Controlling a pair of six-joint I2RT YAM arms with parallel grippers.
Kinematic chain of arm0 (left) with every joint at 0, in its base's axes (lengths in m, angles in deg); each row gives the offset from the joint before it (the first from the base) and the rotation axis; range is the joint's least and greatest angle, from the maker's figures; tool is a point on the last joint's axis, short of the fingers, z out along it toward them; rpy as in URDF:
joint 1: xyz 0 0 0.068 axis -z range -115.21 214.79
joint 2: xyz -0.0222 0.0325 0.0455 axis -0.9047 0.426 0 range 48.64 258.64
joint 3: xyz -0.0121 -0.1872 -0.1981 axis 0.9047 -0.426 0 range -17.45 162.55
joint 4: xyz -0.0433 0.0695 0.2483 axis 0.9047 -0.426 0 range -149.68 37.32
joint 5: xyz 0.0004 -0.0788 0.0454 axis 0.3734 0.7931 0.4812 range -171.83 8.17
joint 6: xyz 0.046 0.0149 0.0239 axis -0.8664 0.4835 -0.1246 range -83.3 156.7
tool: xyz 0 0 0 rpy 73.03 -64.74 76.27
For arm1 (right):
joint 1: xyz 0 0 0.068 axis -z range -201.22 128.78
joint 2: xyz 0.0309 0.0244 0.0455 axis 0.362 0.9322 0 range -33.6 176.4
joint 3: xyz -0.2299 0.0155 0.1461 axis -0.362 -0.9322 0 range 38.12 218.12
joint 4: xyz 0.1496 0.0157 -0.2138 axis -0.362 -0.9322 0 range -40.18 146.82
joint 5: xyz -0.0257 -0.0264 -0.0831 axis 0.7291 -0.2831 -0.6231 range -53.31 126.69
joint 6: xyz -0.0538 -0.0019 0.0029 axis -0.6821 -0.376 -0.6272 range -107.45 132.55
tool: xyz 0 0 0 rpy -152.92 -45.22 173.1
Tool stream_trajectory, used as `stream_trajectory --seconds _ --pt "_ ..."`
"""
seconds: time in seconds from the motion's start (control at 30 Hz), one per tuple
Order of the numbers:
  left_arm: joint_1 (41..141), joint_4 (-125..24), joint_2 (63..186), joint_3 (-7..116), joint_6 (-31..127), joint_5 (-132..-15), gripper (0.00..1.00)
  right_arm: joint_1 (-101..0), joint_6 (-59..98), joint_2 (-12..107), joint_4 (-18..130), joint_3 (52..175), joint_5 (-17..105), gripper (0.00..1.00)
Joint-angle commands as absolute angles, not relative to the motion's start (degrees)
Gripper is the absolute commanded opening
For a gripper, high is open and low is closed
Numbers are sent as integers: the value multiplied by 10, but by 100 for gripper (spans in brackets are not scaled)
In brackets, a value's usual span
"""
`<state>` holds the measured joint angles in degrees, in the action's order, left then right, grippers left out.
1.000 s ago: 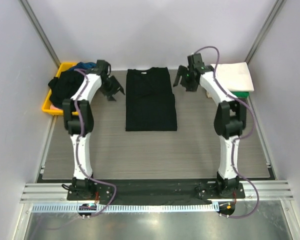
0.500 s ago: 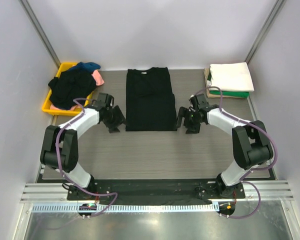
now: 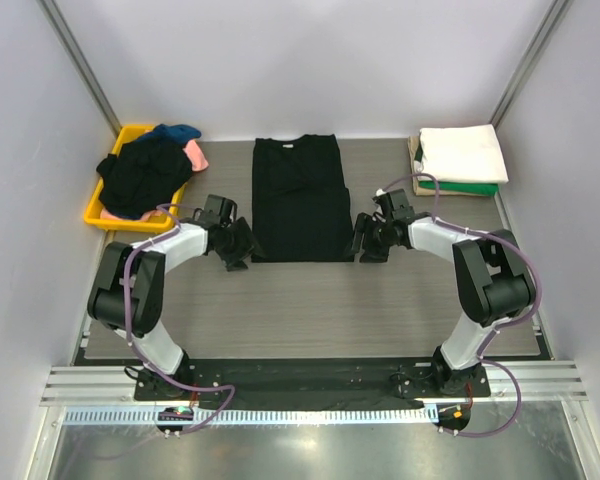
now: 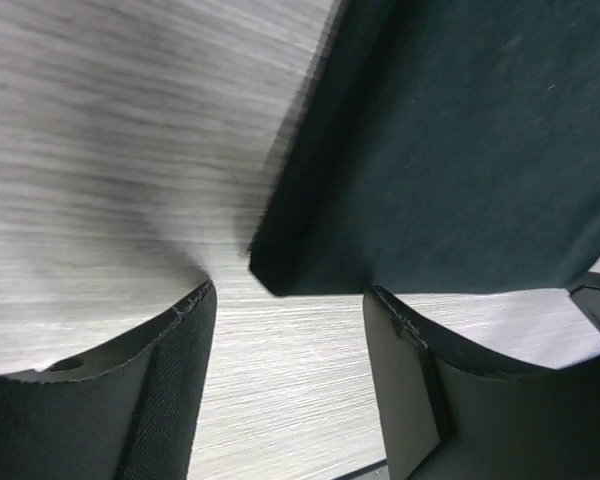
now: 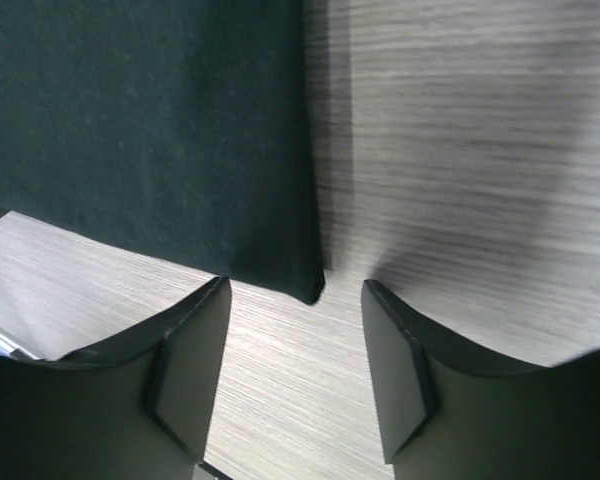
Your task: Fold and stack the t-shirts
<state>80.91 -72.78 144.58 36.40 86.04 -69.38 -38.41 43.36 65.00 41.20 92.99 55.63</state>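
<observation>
Grey wood-grain tabletop (image 3: pixel 310 300) fills the floor of a white-walled booth. Both two-finger grippers are spread open, grasping nothing. The left gripper (image 4: pixel 285 335) has its dark fingers (image 4: pixel 170 385) low over the table, and the near-left corner of the one long folded black cloth t-shirt (image 3: pixel 300 200) lies just beyond the gap between them. The right gripper (image 5: pixel 295 345) mirrors this at the shirt's near-right corner.

The two wrist views show these corners as doubled layers with a thick folded edge. The overhead view does not resolve that.

Only the overhead view shows the rest:
- The two white arms bend inward from their bases.
- A stack sits at the far right: one white folded t-shirt (image 3: pixel 463 152) on one green t-shirt (image 3: pixel 477 187), with a tan edge (image 3: pixel 416 150) beside them.
- One yellow plastic tray (image 3: pixel 95 212) at the far left holds a crumpled heap of black cloth (image 3: pixel 140 178), blue cloth (image 3: pixel 175 131) and pink cloth (image 3: pixel 197 156).
</observation>
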Motion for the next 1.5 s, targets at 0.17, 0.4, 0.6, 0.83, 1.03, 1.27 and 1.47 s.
stream_trajectory --seconds 0.17,0.4,0.6,0.83,1.03,1.27,1.47 --pt "815 -675 1480 382 882 -722 49 -389 438 676 443 917 563 49" --pt "831 -668 1479 405 894 -741 19 -390 453 683 467 904 578 36" --pt "840 -667 1467 397 895 -743 0 -391 462 669 498 883 593 5" --pt "887 -727 1365 356 886 -751 0 -392 456 536 444 829 568 1" --pt "1003 -847 1184 299 919 -834 0 -392 481 347 344 765 589 1" --pt "1164 -970 990 235 1036 -907 0 -397 543 91 189 720 593 1" --pt "1238 -1065 921 263 1107 -945 0 -401 576 -5 110 746 597 1"
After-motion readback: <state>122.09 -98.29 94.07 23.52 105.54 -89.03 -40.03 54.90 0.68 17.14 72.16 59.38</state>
